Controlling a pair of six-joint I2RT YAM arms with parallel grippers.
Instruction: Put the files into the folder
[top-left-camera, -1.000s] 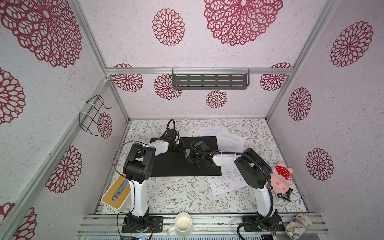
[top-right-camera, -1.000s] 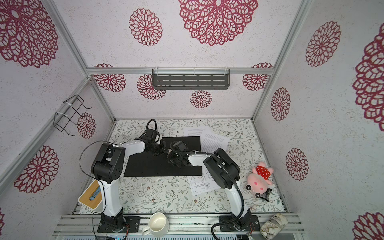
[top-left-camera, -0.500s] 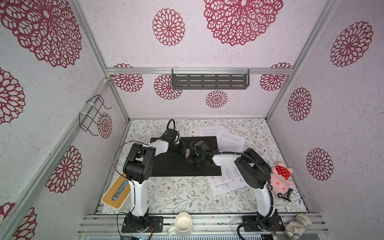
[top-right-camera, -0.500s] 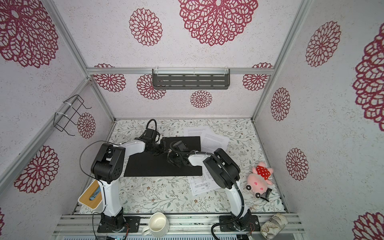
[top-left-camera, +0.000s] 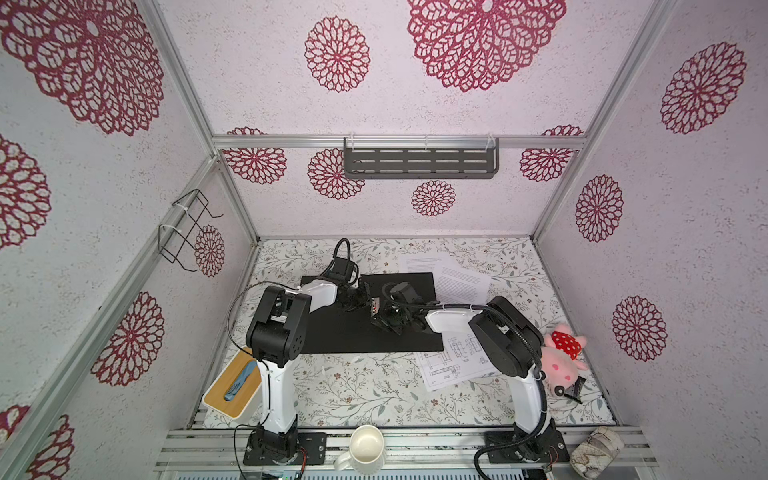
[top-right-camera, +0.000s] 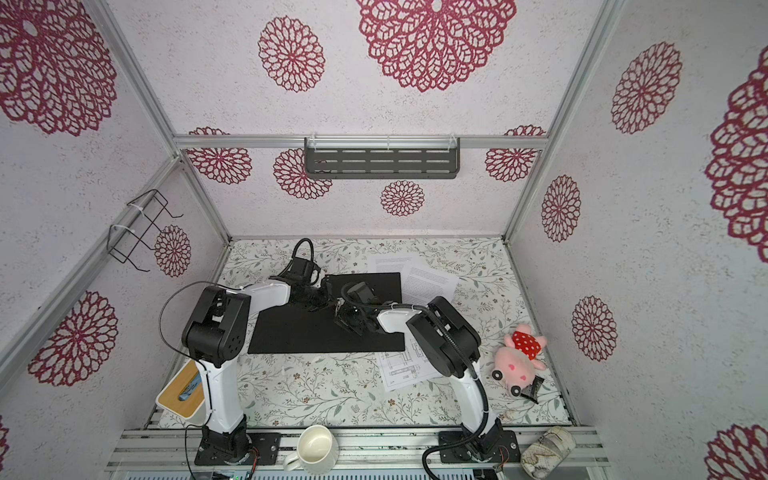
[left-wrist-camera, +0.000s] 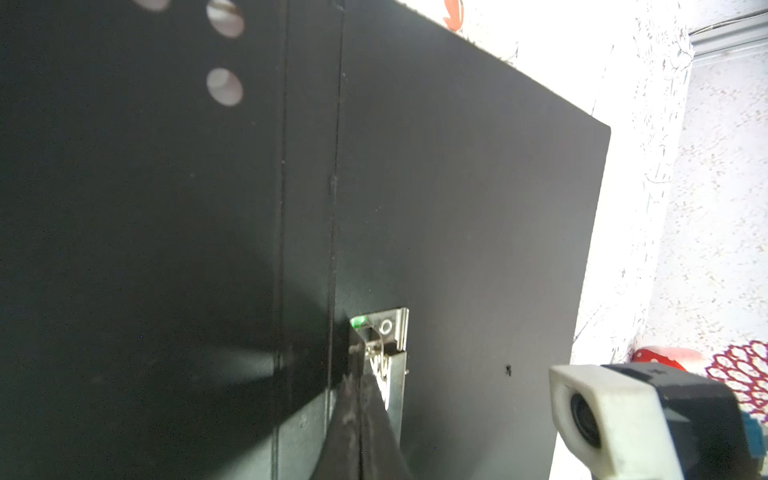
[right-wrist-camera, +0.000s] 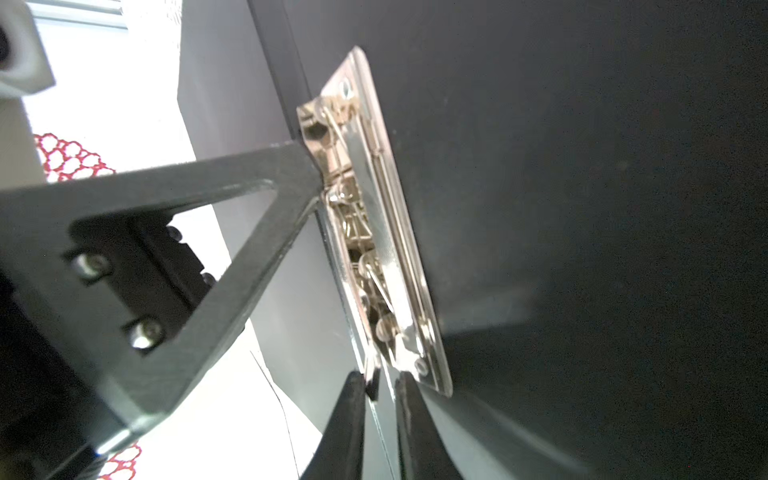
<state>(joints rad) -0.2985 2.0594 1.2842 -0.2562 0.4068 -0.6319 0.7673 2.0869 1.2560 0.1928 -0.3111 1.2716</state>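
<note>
Left gripper (left-wrist-camera: 359, 380) is clenched, fingers pressed flat together, tip right at one end of the metal clip (left-wrist-camera: 388, 340). Right gripper (right-wrist-camera: 380, 384) sits at the clip's other end: jaws a narrow slit apart, the clip's raised tab between them and against one finger. Can't tell if it's really pinched. Folder (top-left-camera: 353, 334) lies open on the table (top-left-camera: 365, 390), black inside up; in both top views the two grippers meet over its middle fold. Paper is all outside it: two text sheets (top-left-camera: 461, 282) just off the far right corner, drawing sheet (top-left-camera: 446, 368) at the near right corner, partly under the right arm.
</note>
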